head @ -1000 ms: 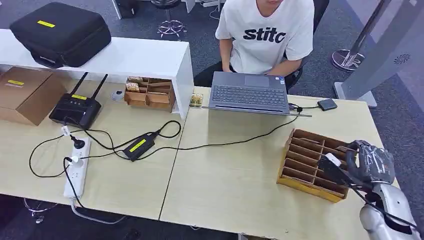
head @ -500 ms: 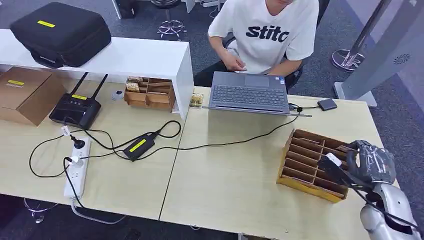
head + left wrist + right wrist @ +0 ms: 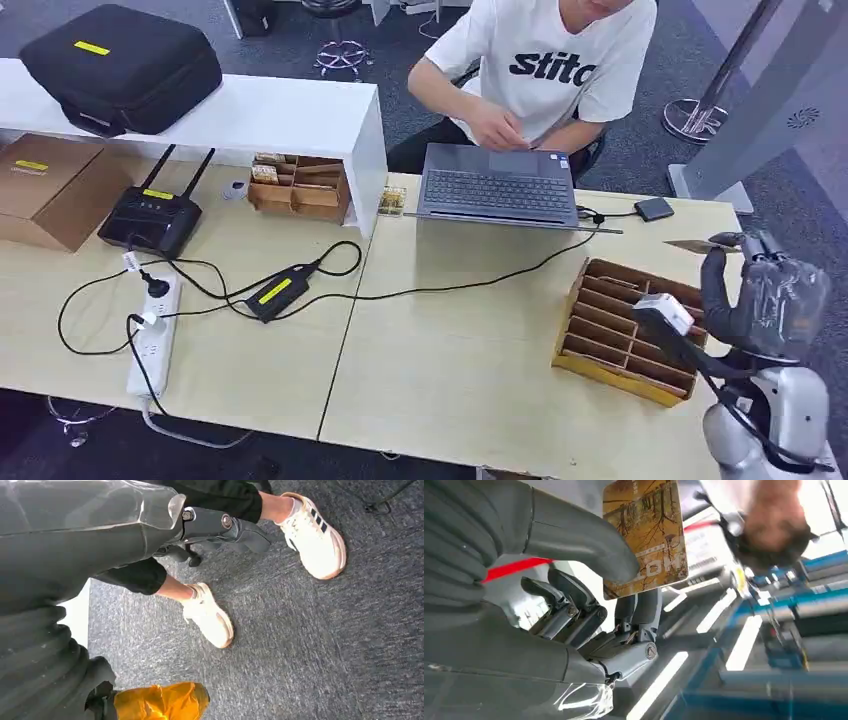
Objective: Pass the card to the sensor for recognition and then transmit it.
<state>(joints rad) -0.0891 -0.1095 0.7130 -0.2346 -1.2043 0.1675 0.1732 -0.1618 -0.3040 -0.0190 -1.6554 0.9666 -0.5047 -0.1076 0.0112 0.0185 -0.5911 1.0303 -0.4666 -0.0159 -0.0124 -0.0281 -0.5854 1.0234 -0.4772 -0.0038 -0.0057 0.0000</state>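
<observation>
On the far left, a black case [image 3: 122,66] with a yellow label lies on a white shelf [image 3: 300,115], and below it a cardboard box [image 3: 55,187] also carries a yellow label; the writing on both is too small to read. Beside the box stand a router [image 3: 152,218] and a power strip [image 3: 153,345]. A power brick [image 3: 277,292] lies further right, its yellow label unreadable too. Behind the laptop [image 3: 498,188] sits a person [image 3: 540,70] in a white shirt printed "stitc".

On the right, a small dark sensor [image 3: 655,208] lies on the table [image 3: 460,340], above a wooden tray [image 3: 625,325]. The right hand [image 3: 765,300] is raised over the tray's far side and pinches the card [image 3: 646,532] between thumb and fingers, near the sensor but not over it. The card shows golden trees; its letters are blurred.

The left hand [image 3: 45,670] hangs by the floor; whether its fingers are open or closed cannot be told.

The step seems to be bringing the card to the sensor. To do this well, the hand should probably keep a firm pinch, hold the card flat, and lower it squarely above the sensor, clear of the laptop cable [image 3: 480,283].
</observation>
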